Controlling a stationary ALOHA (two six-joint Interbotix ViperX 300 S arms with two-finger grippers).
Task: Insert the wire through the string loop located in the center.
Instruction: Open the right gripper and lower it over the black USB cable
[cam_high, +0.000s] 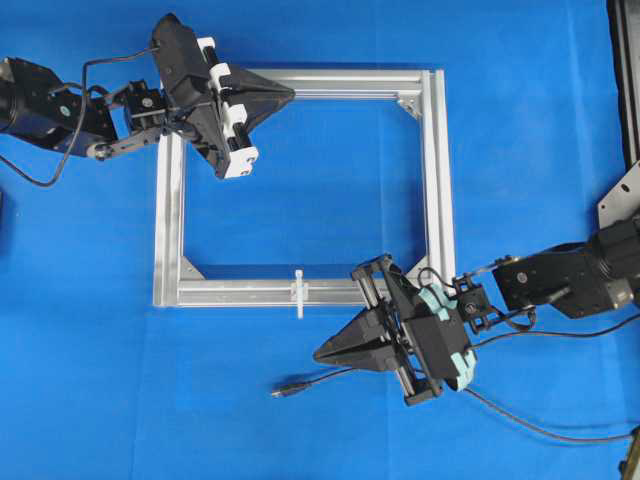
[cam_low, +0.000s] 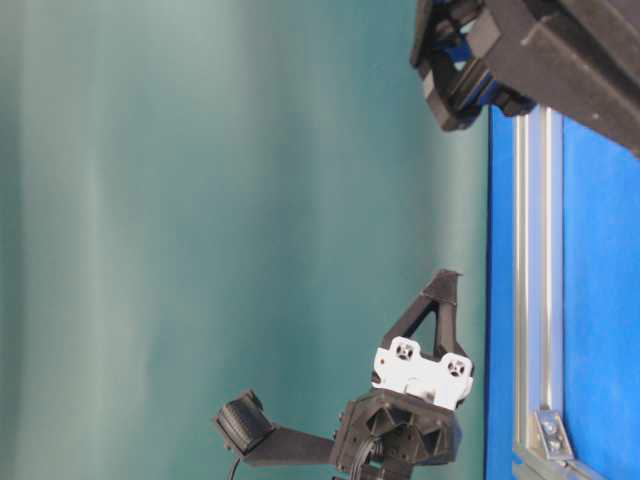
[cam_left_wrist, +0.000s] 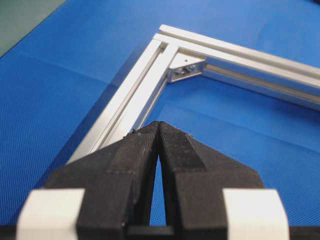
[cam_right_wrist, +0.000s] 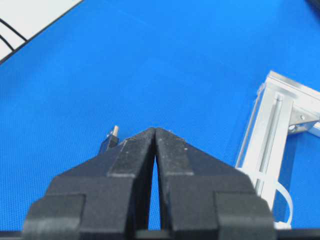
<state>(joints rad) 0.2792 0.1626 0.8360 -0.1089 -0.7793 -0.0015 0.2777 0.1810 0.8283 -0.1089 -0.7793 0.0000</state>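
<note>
The wire (cam_high: 330, 379) lies on the blue mat below the frame, its dark plug with a silvery tip (cam_high: 282, 391) pointing left; the plug (cam_right_wrist: 111, 137) peeks out left of the right fingers. The white string loop (cam_high: 298, 293) stands on the middle of the frame's near bar, also seen as the loop (cam_right_wrist: 280, 197) at the right wrist view's lower right. My right gripper (cam_high: 318, 356) is shut and empty, hovering just above the wire, right of the plug. My left gripper (cam_high: 292, 93) is shut and empty over the frame's far bar (cam_left_wrist: 150, 85).
The square silver aluminium frame (cam_high: 438, 180) lies on the blue mat with corner brackets (cam_left_wrist: 186, 68) inside its corners. A metal bracket (cam_high: 622, 195) and a dark strip sit at the right edge. Black arm cables (cam_high: 540, 428) trail across the lower right.
</note>
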